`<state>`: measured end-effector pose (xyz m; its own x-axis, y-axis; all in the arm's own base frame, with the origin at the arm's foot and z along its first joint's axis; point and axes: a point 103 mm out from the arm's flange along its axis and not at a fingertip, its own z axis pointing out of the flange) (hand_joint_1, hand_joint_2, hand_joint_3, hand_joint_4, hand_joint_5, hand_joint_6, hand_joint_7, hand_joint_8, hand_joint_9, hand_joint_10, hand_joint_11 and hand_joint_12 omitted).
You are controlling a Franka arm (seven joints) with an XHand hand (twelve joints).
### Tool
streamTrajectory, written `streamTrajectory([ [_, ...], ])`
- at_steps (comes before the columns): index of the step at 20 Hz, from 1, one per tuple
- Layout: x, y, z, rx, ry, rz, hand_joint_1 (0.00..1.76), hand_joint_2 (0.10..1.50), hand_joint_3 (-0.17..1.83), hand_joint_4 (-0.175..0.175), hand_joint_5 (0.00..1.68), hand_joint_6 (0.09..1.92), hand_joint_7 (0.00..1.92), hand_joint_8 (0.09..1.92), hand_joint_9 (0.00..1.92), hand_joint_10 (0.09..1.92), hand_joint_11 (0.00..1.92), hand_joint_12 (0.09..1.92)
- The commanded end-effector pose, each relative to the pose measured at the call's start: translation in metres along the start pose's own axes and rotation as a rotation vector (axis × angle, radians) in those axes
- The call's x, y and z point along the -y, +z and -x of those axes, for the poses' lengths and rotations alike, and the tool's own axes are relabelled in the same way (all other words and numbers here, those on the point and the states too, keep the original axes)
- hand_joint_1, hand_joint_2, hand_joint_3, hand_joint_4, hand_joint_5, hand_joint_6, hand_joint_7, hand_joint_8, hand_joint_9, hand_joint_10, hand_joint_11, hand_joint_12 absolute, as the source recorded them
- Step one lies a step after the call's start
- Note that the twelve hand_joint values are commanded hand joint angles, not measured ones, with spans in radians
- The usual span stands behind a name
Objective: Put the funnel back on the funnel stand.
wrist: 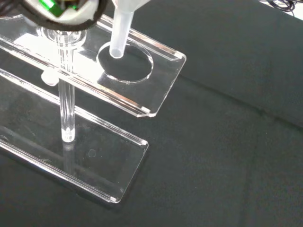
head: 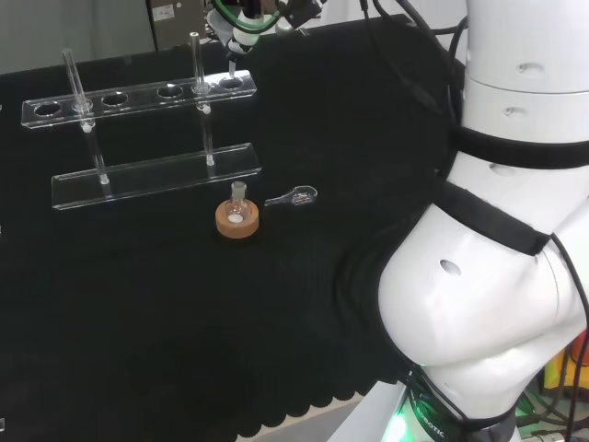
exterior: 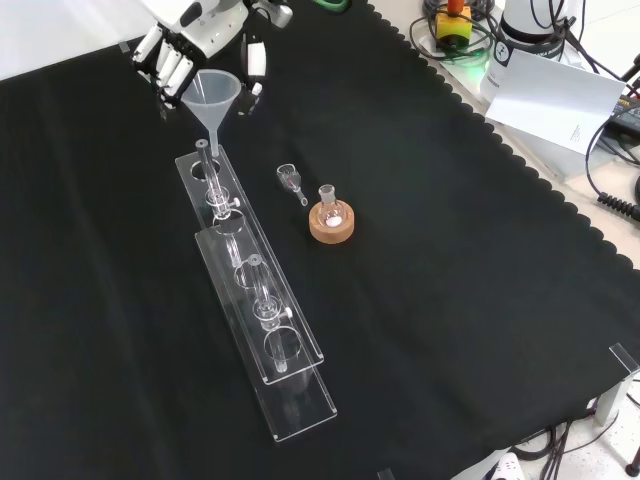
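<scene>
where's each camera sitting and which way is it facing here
Head view: behind and above the arm's base, looking over the white arm links at the clear acrylic funnel stand.
Front view: opposite the arm, looking down on the black cloth; the black and white hand enters from the top, holding the clear plastic funnel.
Wrist view: at the wrist, looking past the funnel's stem into a stand hole.
Head and front views share the small flask on a cork ring.

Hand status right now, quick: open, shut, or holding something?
Hand: shut on the funnel, fingers curled round its rim, its stem over the end hole of the funnel stand.
</scene>
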<state>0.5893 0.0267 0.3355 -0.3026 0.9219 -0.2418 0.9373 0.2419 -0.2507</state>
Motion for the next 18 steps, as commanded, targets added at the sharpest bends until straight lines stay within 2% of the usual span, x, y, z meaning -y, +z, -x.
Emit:
streamTrajectory([
  [1,-0.007,0.001,-0.008,0.014,-0.004,-0.008,0.81,0.68,0.56,-0.042,0.46,0.64,0.48,0.77,0.77,0.64,0.23,1.36],
  [8,-0.015,0.010,-0.005,0.007,-0.010,-0.026,0.81,0.68,0.56,-0.042,0.46,0.63,0.48,0.77,0.77,0.64,0.23,1.36],
  [18,-0.022,0.024,-0.001,0.039,-0.006,-0.041,0.81,0.68,0.56,-0.043,0.45,0.63,0.48,0.77,0.77,0.65,0.23,1.36],
])
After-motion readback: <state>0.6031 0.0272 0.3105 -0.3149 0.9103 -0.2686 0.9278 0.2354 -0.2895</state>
